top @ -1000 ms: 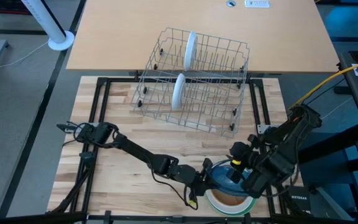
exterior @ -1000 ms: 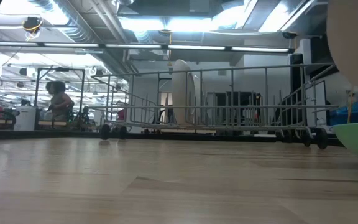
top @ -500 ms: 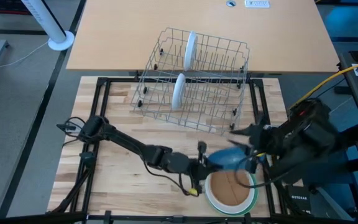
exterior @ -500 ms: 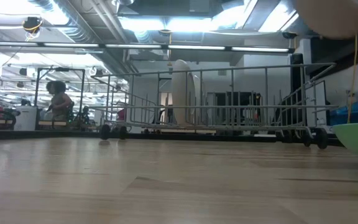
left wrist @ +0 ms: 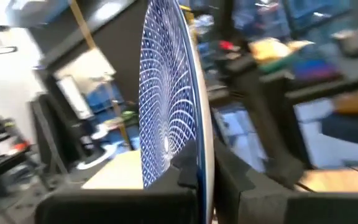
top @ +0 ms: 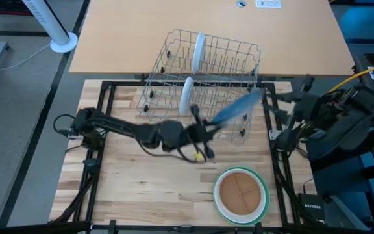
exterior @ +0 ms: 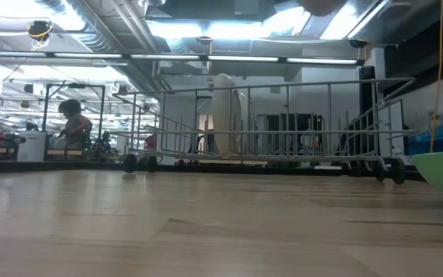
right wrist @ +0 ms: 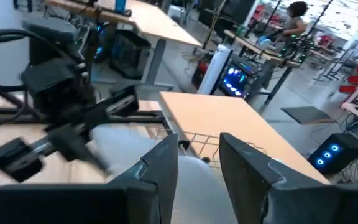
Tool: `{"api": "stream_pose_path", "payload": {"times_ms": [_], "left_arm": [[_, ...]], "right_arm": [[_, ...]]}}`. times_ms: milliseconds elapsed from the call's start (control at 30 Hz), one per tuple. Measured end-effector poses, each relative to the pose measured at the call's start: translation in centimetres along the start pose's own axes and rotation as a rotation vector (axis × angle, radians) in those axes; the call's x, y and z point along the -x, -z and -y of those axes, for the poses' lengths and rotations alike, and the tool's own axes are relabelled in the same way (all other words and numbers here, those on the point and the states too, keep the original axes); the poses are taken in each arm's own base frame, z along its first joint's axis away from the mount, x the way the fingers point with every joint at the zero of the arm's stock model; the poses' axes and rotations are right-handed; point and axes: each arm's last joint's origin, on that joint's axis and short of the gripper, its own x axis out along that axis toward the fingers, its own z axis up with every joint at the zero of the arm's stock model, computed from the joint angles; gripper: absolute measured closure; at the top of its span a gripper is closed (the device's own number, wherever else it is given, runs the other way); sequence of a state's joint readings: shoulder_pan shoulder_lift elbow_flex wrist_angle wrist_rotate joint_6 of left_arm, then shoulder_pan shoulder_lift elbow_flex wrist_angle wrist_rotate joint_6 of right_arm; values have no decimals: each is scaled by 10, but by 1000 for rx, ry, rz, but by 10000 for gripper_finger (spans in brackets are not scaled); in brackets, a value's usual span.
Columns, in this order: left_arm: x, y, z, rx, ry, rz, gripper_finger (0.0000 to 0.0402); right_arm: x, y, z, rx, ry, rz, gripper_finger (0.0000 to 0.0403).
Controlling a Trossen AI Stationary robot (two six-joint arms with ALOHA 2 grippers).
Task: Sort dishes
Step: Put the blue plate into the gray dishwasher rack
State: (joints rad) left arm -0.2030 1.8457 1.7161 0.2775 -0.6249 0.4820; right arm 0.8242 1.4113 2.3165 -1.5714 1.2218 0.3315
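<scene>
My left pincer (top: 203,133) pinches the blue plate (top: 236,110) by its edge. The plate stands on edge just beside the rack (top: 239,65), at its near right corner. My right pincer (top: 291,104) waits half spread by the table's right edge

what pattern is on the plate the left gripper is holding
The plate in the left gripper is blue with fine white net-like lines, clearest in the left wrist view.

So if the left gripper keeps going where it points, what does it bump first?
Probably the rack. The left gripper, shut on the blue plate, points at the rack's near right side; the plate looks raised, so it might pass above.
</scene>
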Motion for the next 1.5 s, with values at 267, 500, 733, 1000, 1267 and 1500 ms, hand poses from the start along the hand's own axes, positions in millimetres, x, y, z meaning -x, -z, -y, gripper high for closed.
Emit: {"api": "stream_pose_path", "payload": {"times_ms": [267, 500, 733, 1000, 1267, 1500], "left_arm": [[-14, -2, -81, 56, -184, 3, 394], [-24, 11, -165, 190, -396, 0, 394], [-34, 46, -233, 263, -541, -58, 394], [-29, 102, -306, 485, -527, -217, 394], [-10, 137, -360, 638, -485, -305, 394], [-4, 163, -383, 769, -367, -319, 394]], "right_arm": [[11, 4, 33, 8, 18, 31, 278], [16, 7, 49, 24, 15, 42, 278], [18, 8, 56, 8, 13, 48, 278], [21, 10, 65, -9, 13, 54, 278], [22, 12, 70, -25, 12, 58, 278], [22, 12, 70, -20, 14, 58, 278]]}}
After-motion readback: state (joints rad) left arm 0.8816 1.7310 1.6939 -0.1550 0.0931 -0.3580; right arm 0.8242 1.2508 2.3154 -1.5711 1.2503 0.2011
